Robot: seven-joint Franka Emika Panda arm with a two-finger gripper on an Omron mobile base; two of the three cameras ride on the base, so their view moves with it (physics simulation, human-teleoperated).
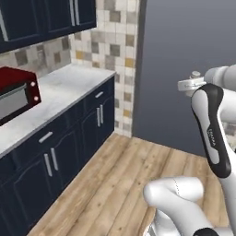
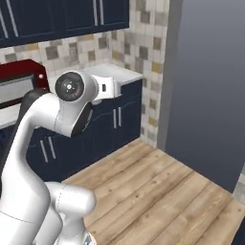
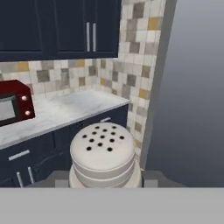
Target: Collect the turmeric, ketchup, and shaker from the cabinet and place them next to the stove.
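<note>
shaker: upright, long axis vertical, perforated rounded top toward camera
gripper: closed around shaker's base, above the floor
cabinet: doors closed

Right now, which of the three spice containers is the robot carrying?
The shaker: the pale, round-topped one with dark holes, sitting in the gripper. Neither a red bottle nor a brown jar is there.

You have the red boxy microwave on the grey marble counter at nine o'clock, dark navy wall cabinet above.
</note>
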